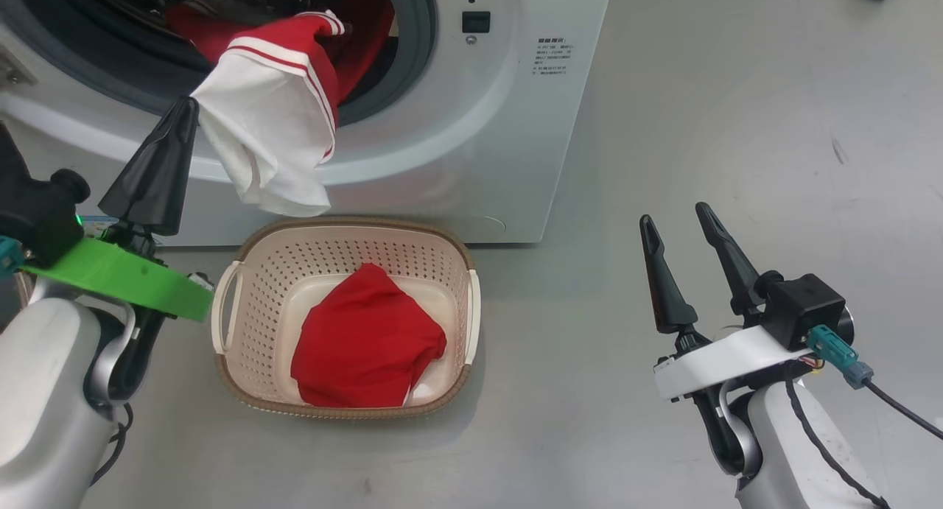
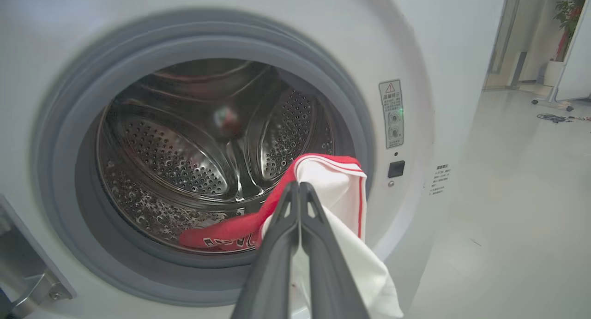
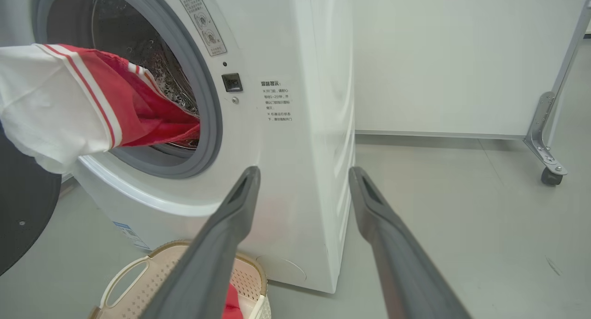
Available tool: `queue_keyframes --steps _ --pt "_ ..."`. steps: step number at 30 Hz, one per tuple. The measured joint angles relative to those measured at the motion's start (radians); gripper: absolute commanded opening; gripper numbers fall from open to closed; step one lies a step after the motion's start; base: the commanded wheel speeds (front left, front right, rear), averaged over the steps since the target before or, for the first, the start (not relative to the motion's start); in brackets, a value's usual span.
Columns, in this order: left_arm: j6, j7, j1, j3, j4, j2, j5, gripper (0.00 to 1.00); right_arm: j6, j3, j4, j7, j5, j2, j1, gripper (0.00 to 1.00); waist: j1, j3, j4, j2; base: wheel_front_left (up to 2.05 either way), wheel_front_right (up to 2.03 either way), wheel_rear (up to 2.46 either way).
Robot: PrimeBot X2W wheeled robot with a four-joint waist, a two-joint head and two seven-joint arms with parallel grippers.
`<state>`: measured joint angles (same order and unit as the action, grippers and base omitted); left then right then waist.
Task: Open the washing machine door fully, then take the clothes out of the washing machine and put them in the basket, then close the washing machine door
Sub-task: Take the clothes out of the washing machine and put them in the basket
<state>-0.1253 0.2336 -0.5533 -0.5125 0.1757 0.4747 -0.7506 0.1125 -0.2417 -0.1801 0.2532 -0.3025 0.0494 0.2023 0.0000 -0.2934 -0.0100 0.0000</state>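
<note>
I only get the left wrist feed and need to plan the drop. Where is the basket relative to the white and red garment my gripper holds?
Observer: The head view shows the cream basket on the floor, just in front of the washing machine. The white and red garment seems to hang about over its far rim.
Operator: Is the basket empty?
Observer: No, one red garment already lies in it.
Operator: Is the right arm in my way?
Observer: It looks clear. The right gripper is open and holds nothing, off to the basket's right.
</note>
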Motion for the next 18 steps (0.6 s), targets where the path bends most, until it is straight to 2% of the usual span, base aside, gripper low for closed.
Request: queue_keyframes --steps 10,13,18 --pt "0.002 0.024 0.023 0.079 -0.101 -0.038 0.040 0.00 0.001 -0.009 -0.001 0.000 0.000 0.000 -0.009 1.00 0.0000 0.040 0.011 0.0000 0.00 0.00 0.00" --pt "0.016 0.024 0.023 0.111 -0.141 -0.057 0.059 0.00 0.001 -0.015 0.001 0.000 0.000 0.000 -0.010 1.00 0.0000 0.041 0.010 0.0000 0.00 0.00 0.00" --pt "0.030 0.024 0.021 0.221 -0.237 -0.101 0.098 0.00 0.001 -0.018 0.001 0.000 -0.002 0.000 -0.012 1.00 0.0000 0.041 0.007 0.0000 0.00 0.00 0.00"
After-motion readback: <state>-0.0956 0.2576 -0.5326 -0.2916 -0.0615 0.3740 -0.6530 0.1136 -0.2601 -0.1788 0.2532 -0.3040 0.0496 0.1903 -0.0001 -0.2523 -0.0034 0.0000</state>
